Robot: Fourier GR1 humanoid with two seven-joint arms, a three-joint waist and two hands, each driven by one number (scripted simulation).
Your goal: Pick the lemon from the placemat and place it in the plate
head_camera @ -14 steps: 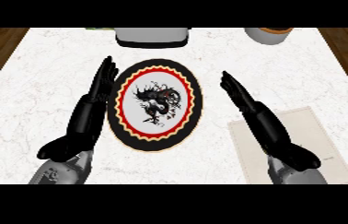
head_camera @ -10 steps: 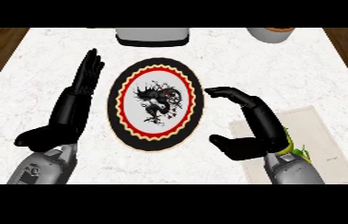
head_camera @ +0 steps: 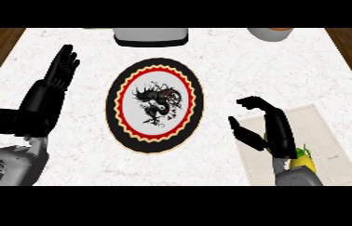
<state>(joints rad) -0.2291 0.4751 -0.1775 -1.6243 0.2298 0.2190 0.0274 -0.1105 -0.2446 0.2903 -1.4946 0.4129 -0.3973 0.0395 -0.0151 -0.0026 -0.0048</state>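
No readable text, labels, brands or numbers appear anywhere. The plate [head_camera: 155, 76] at the middle of the table carries only a black dragon drawing, no writing.

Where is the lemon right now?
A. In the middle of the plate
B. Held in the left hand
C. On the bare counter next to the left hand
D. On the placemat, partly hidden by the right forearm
D: the lemon shows as a yellow patch on the placemat, beside the right wrist; the plate holds nothing and the left hand is open.
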